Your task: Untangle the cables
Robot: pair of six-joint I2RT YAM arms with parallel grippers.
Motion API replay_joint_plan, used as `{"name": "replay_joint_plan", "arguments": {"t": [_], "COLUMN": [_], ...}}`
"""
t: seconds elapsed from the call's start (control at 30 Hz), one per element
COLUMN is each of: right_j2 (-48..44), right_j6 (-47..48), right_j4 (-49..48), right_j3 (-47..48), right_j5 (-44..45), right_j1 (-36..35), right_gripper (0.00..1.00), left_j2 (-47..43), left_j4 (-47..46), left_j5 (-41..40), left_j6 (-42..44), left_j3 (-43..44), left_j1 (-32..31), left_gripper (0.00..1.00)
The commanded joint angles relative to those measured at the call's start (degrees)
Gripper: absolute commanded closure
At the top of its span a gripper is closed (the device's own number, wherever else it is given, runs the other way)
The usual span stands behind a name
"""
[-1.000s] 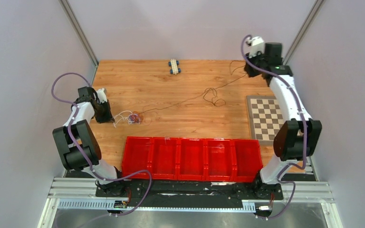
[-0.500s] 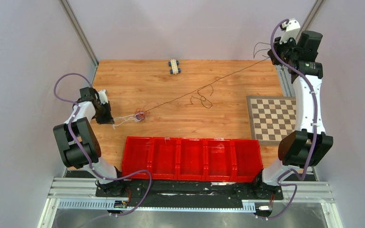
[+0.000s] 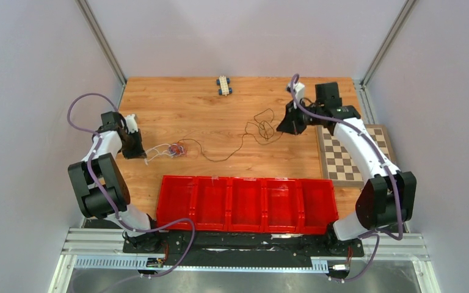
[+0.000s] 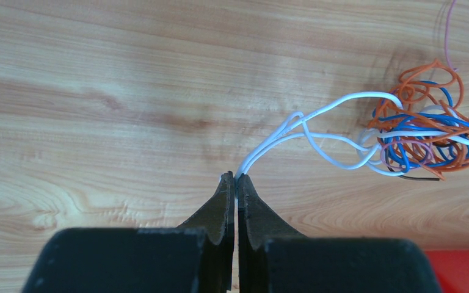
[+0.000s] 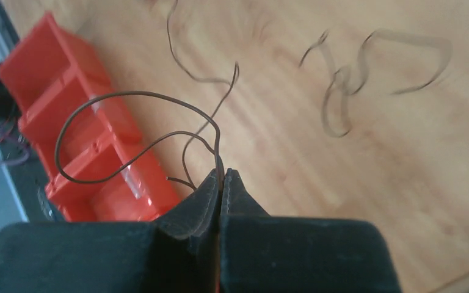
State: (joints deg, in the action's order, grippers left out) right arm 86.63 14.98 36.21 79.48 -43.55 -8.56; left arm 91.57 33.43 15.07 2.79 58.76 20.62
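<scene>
Wood surface [image 3: 220, 116]: cable knot [image 4: 427, 137] lies beyond red tray's [image 3: 244, 179] left end.
Left claw [image 4: 236, 178] clamped on white cable [image 4: 354, 96] from knot; right claw [image 5: 221, 174] clamped on slack black cable [image 5: 134, 93], beyond tray's right half.

Left arm folded back, left gripper [image 4: 235, 178] low past the left end of the red bins [image 3: 244, 179], jaws pinching a white cable [image 4: 366, 93], right arm reaching forward, right gripper [image 5: 221, 174] beyond their right half, jaws pinching a dark cable [image 5: 134, 93]

High rear overview plus two close downward wrist views, cables [image 3: 175, 149] [image 4: 424, 131] shared
</scene>
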Motion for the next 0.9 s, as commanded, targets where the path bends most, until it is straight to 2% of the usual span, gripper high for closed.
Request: {"name": "replay_joint_plan", "arguments": {"t": [0.0,0.07,0.13,0.2,0.23,0.37,0.5,0.73,0.87], "right_j2": [-1.3,1.3,4.5,6.6,8.0,15.7,23.9,33.6,38.8], "right_j6": [5.9,7.9,8.6,7.8,7.0,1.9,0.9,0.6,0.6], "right_j4": [1.3,3.1,4.7,4.5,3.8,-0.4,-3.7,-5.0,-6.6], "right_j3": [-7.2,-6.6,-3.1,0.4,2.0,8.5,12.8,18.9,21.4], "right_j5": [2.9,7.8,9.0,8.7,8.5,10.4,15.3,21.0,25.2], "right_j1": [-0.6,-0.7,-0.5,-0.6,-0.6,-1.5,-4.9,-9.8,-10.8], "right_gripper": [0.91,0.64,0.37,0.15,0.1,0.03,0.01,0.01,0.06], "left_j2": [-3.5,-4.0,-4.4,-4.2,-4.2,-4.1,-3.6,-2.9,-2.4], "left_j4": [-0.4,-0.2,0.0,0.4,0.7,0.7,0.5,0.8,1.0], "left_j5": [1.9,2.5,3.0,3.5,3.8,4.4,4.5,4.8,4.9], "left_j6": [0.4,0.2,0.2,0.0,0.0,-0.5,-1.4,-2.4,-2.4], "left_j3": [-0.3,-0.2,0.0,0.2,0.3,0.0,-0.5,-0.5,-0.1], "left_j1": [0.3,0.3,0.3,0.3,0.3,0.3,0.3,0.3,0.3], "left_gripper": [1.0,1.0,1.0,1.0,1.0,1.0,1.0,1.0,1.0]}}
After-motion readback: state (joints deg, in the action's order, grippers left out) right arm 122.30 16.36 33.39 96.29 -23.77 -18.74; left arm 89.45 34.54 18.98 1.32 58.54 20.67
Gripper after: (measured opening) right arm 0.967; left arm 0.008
